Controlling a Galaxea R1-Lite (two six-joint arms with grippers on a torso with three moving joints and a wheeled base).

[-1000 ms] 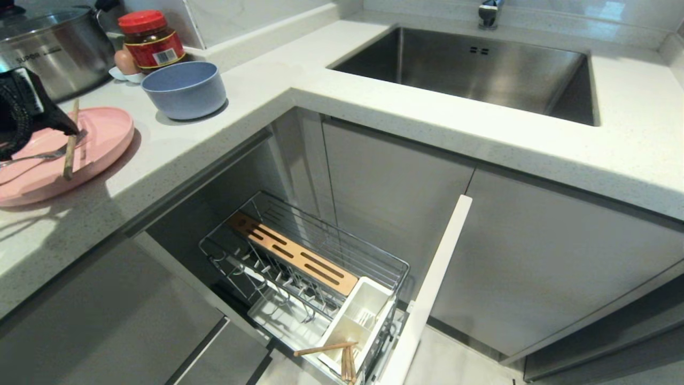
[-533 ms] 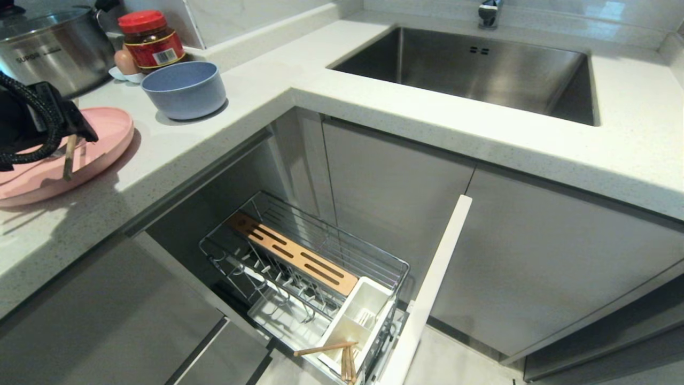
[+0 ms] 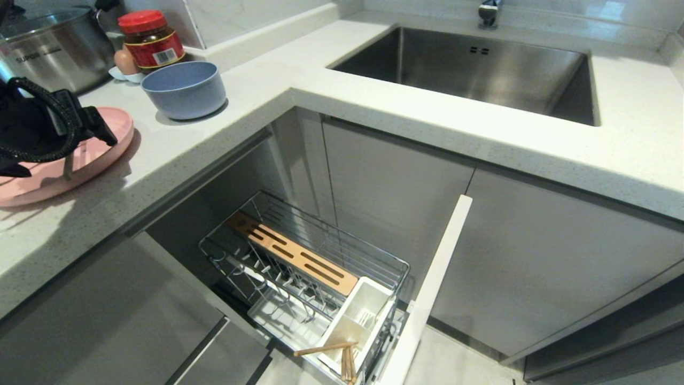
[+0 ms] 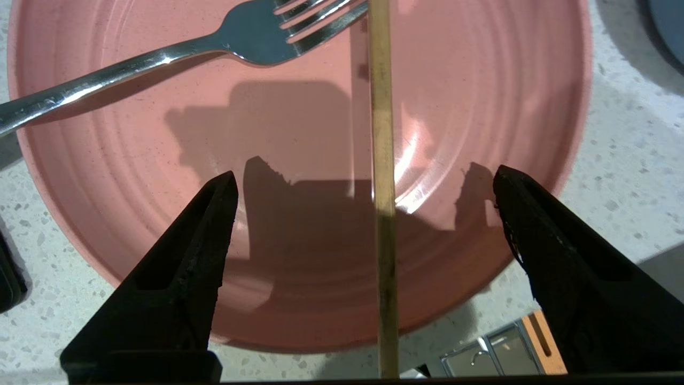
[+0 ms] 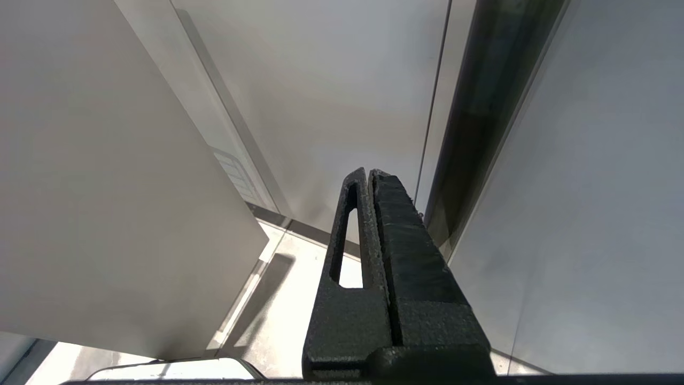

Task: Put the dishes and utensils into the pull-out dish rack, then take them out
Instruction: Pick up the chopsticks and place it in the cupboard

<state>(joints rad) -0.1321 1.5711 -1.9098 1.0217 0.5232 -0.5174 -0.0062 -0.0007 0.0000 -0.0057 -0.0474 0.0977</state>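
Far left of the counter (image 3: 331, 59): left gripper (image 4: 363, 184) hovers over the pink plate (image 3: 109, 140), fingers spread wide, nothing between them held. One chopstick (image 4: 382, 160) lies loose across the plate, running between the open fingers and off its near rim; the fork (image 4: 160, 53) rests beside it, tines touching or just under the stick. Plate sits at the counter's left end, near the front edge. Likely the stick is still waiting there to be loaded into the rack.

Next along, toward the back wall: blue bowl (image 3: 186, 88) upright, apart from the plate; behind it a red-lidded jar (image 3: 150, 40), an egg (image 3: 126, 61), and the steel pot (image 3: 51, 45).

Below the counter's corner: pull-out dish rack (image 3: 304, 278) drawn fully out, wooden board (image 3: 294, 254) bare, plate slots bare. More chopsticks (image 3: 342, 355) at the front utensil cup (image 3: 355, 321); one lies tilted across the rim. Judged: loading under way, the stick on the plate next.

Right: sink (image 3: 470, 69). Right gripper (image 5: 368, 174) hangs parked beside the cabinet fronts, fingers pressed together, holding nothing.
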